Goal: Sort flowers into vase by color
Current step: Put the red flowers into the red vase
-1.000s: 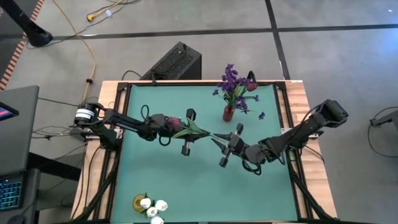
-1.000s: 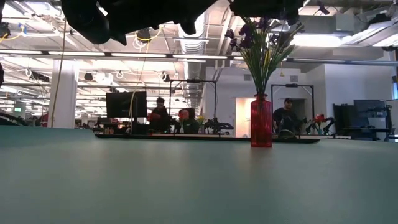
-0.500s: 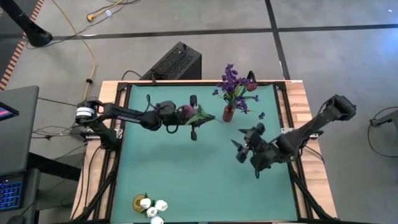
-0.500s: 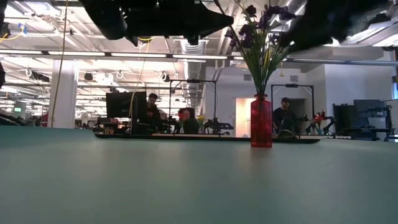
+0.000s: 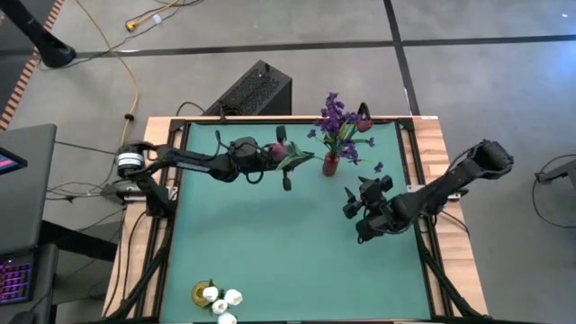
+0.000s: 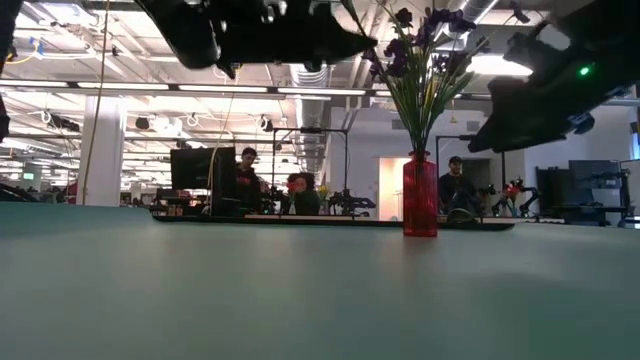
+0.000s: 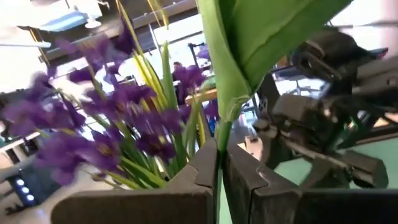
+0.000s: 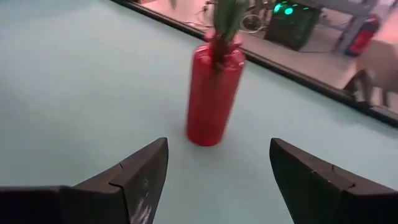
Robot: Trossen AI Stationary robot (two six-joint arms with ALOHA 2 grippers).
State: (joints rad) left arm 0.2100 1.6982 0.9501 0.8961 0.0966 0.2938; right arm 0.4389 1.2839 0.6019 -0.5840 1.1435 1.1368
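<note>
Green table point(image 5: 252, 243): one red vase point(image 5: 330, 165) (purple flowers)

lighting: even and fairly bright in the high view; green table point(image 5: 270, 243) evenly lit, without glare; soft, faint shadows under both arms. low view: backlit by ceiling strip lights across the upper frame, with a bright glare patch at upper right; arms at the top edge read as near-black silhouettes; near tabletop in the lower frame soft and out of focus, red vase point(image 6: 420, 195) at centre right fairly sharp. left wrist view: purple flowers point(image 7: 118, 118) at left smeared by motion blur, white blown-out patches at upper left and upper right. right wrist view: whole picture soft, upper right corner washed pale pink.
</note>
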